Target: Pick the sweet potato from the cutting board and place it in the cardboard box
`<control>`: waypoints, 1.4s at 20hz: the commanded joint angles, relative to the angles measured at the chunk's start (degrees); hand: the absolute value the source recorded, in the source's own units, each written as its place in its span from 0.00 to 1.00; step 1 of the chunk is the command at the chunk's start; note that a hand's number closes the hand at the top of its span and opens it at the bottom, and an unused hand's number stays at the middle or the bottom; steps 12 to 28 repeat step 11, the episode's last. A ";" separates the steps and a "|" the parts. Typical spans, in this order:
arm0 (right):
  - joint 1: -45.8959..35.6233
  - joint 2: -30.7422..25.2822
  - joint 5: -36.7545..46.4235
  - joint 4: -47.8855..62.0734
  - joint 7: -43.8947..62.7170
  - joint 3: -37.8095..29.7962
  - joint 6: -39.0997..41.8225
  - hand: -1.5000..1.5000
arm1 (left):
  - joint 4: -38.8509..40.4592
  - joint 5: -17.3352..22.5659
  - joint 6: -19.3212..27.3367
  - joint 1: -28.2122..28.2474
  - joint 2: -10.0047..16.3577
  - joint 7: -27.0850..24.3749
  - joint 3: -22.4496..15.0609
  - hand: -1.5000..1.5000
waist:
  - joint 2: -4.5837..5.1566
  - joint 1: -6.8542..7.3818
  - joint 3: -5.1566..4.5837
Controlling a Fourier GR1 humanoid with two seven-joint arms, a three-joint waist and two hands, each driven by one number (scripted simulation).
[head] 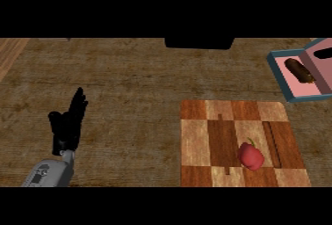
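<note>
Left robot hand [68,125] rests spread, fingers straight, at the left. Wide bare tabletop [130,79] separates it from the cutting board [207,132], which holds a red pepper [251,156]. The sweet potato [299,70] lies in the box [293,90] at the right edge.

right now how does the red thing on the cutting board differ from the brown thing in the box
The red item is plump with a thin stem; the brown item is long and slim. The red item lies on the cutting board, the brown item inside the box. Both lie untouched.
</note>
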 commanded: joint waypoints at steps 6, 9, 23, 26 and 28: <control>2.25 4.16 -16.88 -7.78 -23.88 -11.01 -9.91 0.00 | -1.26 -0.20 -0.51 2.66 0.27 -1.06 0.37 0.50 | -0.63 -0.66 0.06; 4.58 6.56 -23.99 -12.92 -30.31 -14.28 -8.87 0.00 | -2.18 -0.10 0.59 3.00 0.30 1.14 1.05 0.50 | -1.49 -2.55 -0.09; 6.33 4.67 -26.99 -13.34 -33.31 -15.65 -8.08 0.00 | 0.39 -0.13 -0.14 -0.42 0.71 1.95 2.25 0.50 | -1.05 -2.48 -0.13; 6.33 4.67 -26.99 -13.34 -33.31 -15.65 -8.08 0.00 | 0.39 -0.13 -0.14 -0.42 0.71 1.95 2.25 0.50 | -1.05 -2.48 -0.13; 6.33 4.67 -26.99 -13.34 -33.31 -15.65 -8.08 0.00 | 0.39 -0.13 -0.14 -0.42 0.71 1.95 2.25 0.50 | -1.05 -2.48 -0.13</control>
